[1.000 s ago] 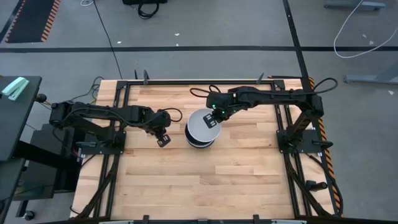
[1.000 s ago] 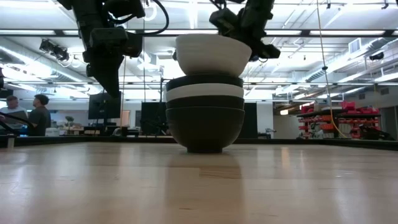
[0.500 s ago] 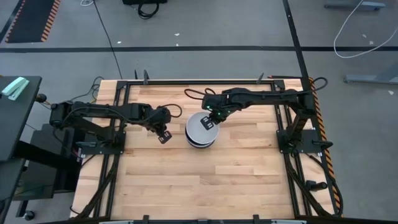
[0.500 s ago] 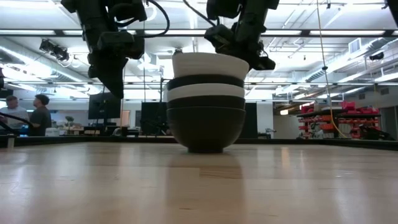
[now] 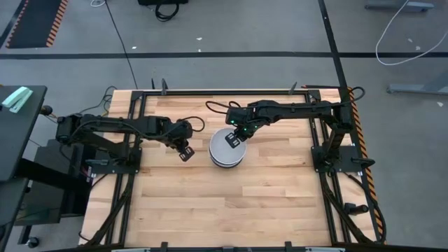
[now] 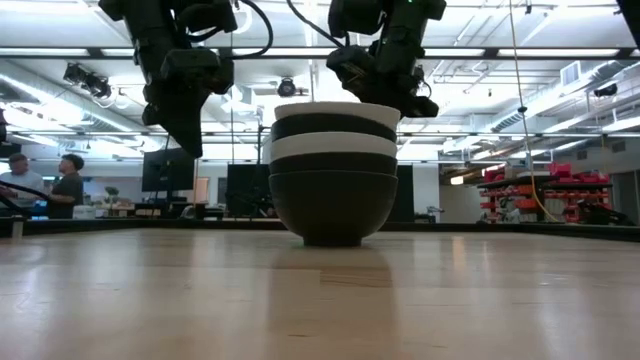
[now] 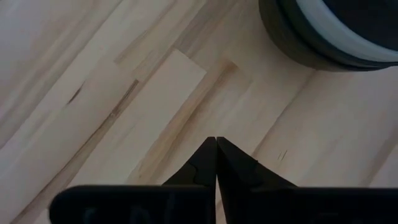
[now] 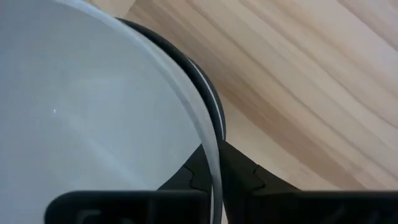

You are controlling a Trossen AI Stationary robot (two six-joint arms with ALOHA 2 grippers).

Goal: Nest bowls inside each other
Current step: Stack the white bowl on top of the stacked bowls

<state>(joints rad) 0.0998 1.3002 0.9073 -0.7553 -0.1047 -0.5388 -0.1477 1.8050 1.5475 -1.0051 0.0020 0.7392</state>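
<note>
The bowls stand nested in one stack [image 5: 225, 150] [image 6: 333, 175] mid-table, black at the bottom, then white and black bands, with a white bowl [image 8: 93, 106] on top. My right gripper [image 5: 234, 138] [image 6: 388, 92] [image 8: 214, 167] is above the stack's far-right side, starting to let go of the top white bowl. My left gripper [image 5: 185, 153] [image 6: 186, 135] [image 7: 216, 147] hangs shut above the table just left of the stack [image 7: 323, 37], touching nothing. My right gripper straddles the top white bowl's rim [image 8: 213, 152] at its far-right part, one finger inside the bowl and one outside. The fingers come from above, slanting in from the table's right. The bowl sits level in the stack, only its rim band [image 6: 335, 110] showing above the black bowl beneath.
Bare wooden table top [image 5: 231, 203] spreads around the stack on every side, inside a black metal frame [image 5: 133, 105]. People [image 6: 60, 185] stand in the room far behind the table.
My right gripper has moved down and a little toward the table's left, now starting to let go of the white bowl. The bowl, held clear above the stack a second ago, has sunk into it until only its rim shows.
</note>
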